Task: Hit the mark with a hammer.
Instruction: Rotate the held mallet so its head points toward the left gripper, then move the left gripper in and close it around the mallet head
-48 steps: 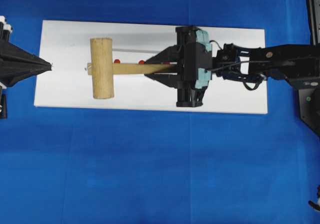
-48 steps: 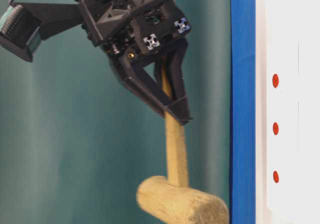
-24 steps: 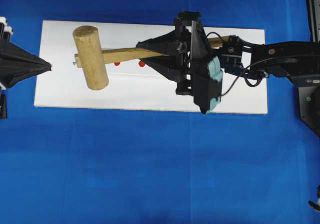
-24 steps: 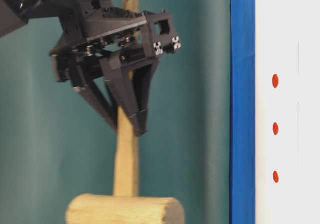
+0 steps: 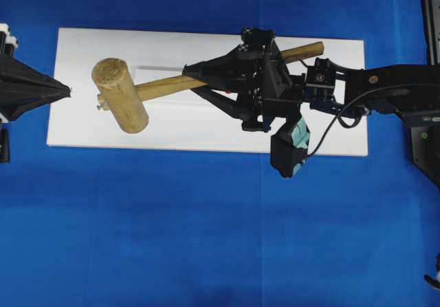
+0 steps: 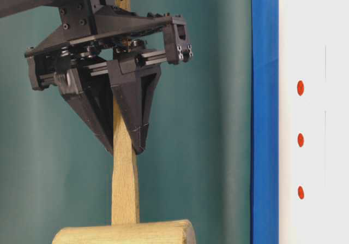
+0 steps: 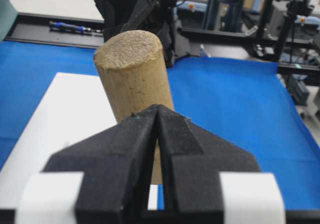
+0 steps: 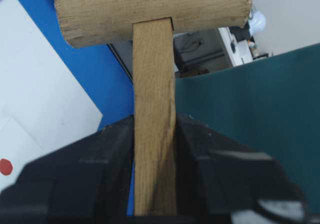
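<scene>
The hammer's thick wooden head (image 5: pixel 120 95) hangs in the air over the left part of the white board (image 5: pixel 206 132). Its squared handle (image 5: pixel 165 85) runs right and slightly back. My right gripper (image 5: pixel 194 80) is shut on the handle about halfway along, and is rolled onto its side. In the right wrist view both fingers (image 8: pixel 112 149) press the handle (image 8: pixel 154 83) below the head (image 8: pixel 150 8). The table-level view shows three red marks (image 6: pixel 300 140) on the board, well apart from the hammer (image 6: pixel 124 184). My left gripper (image 5: pixel 67 91) is shut and empty at the board's left edge, pointing at the hammer head (image 7: pixel 132 68).
Blue cloth (image 5: pixel 206 238) surrounds the board on all sides. A teal backdrop (image 6: pixel 218 118) stands behind the hammer in the table-level view. The right arm (image 5: pixel 385 91) stretches in over the board's right end. One red mark (image 8: pixel 5 166) shows in the right wrist view.
The right gripper has rolled and swung the hammer up away from the board. The head has moved left in the overhead view. The left gripper has not moved.
</scene>
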`<state>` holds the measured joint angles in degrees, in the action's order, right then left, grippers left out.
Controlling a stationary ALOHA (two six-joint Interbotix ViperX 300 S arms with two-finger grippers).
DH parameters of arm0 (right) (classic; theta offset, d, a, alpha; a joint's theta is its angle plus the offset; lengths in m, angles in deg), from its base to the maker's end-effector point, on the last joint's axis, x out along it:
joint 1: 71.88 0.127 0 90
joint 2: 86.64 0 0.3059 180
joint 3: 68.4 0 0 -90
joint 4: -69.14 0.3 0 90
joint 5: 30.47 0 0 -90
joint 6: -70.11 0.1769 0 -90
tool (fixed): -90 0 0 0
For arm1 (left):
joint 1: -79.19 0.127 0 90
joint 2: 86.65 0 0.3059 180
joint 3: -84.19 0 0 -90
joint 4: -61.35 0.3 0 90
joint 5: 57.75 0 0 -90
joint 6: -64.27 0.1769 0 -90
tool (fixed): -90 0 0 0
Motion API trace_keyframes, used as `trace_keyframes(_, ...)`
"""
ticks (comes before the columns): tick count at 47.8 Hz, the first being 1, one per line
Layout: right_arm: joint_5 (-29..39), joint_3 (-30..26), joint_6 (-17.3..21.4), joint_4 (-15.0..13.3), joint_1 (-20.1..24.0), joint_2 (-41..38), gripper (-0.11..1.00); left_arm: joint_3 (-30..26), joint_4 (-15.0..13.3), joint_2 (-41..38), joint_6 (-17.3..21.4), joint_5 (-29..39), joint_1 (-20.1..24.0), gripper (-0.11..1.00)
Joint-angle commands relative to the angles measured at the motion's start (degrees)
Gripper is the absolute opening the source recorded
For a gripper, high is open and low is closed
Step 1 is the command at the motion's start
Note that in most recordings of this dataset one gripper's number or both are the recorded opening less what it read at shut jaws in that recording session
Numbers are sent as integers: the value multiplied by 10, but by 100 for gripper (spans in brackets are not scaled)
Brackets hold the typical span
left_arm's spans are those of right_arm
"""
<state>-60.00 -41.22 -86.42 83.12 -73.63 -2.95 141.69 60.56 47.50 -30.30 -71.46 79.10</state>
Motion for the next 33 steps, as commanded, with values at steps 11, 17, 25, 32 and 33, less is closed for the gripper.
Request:
trace_keyframes(11,-19,-20,-1,2,0,12,9,-6,-1,-9,-47,-6,1,27)
trace_keyframes(17,-20,-24,-1,2,0,11,9,-6,-2,-13,-69,-7,2,67)
trace_keyframes(25,-20,-30,-1,2,0,5,9,-8,-1,-27,-76,-15,12,93)
trace_keyframes(32,-18,-35,-1,2,0,3,9,-14,-1,-63,-76,-57,18,93)
trace_keyframes(33,-18,-35,-1,2,0,3,9,-17,-1,-74,-76,-67,18,93)
